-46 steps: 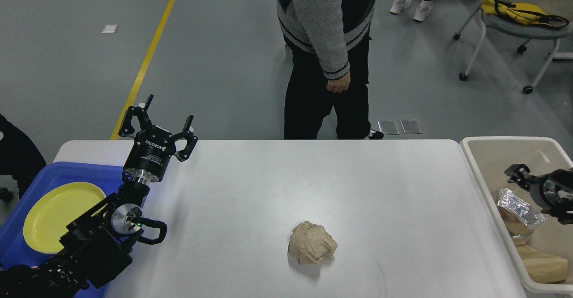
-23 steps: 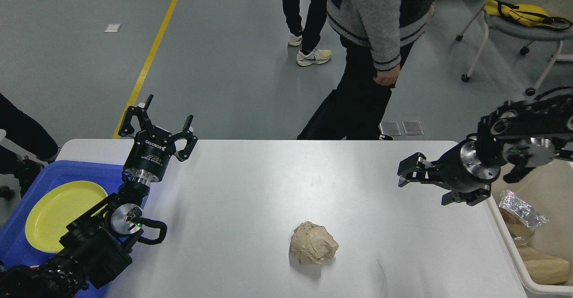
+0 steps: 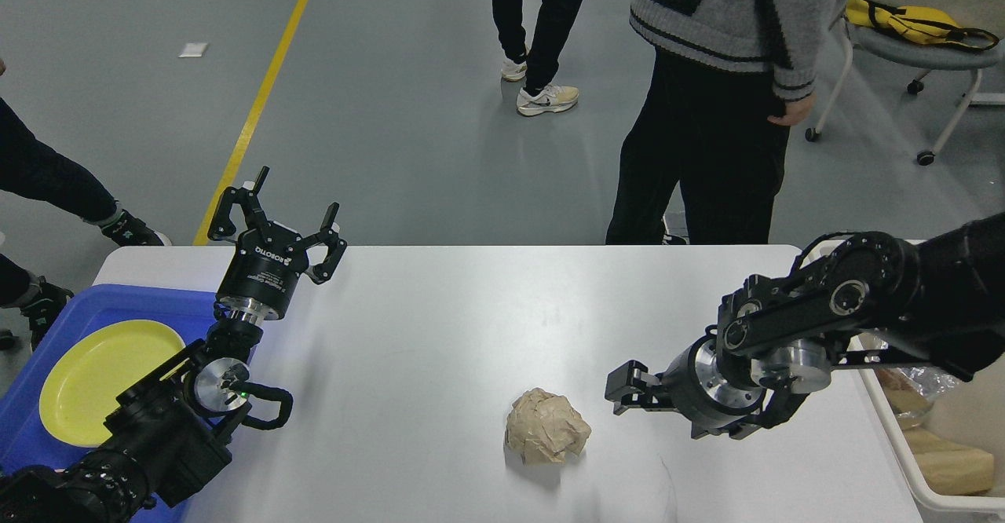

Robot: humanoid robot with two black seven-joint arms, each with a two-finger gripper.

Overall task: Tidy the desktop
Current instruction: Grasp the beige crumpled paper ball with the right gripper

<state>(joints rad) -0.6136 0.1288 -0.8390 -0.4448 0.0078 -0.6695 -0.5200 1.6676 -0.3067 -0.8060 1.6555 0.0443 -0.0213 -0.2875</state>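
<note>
1. Brown crumpled paper ball (image 3: 547, 436) lies on the white desktop (image 3: 471, 327), just left of and below the right gripper (image 3: 628, 391), whose finger gap cannot be made out end-on.
2. Risk: a low sideways approach could nudge the light ball away, or scrape the tabletop.
3. Left gripper (image 3: 286, 221), fingers spread and empty, hovers well apart near the blue tray (image 3: 47, 334) and yellow plate (image 3: 102, 378).
4. Beige bin (image 3: 895, 444) sits behind the right arm; nothing blocks the ball. People stand beyond the far edge.
</note>
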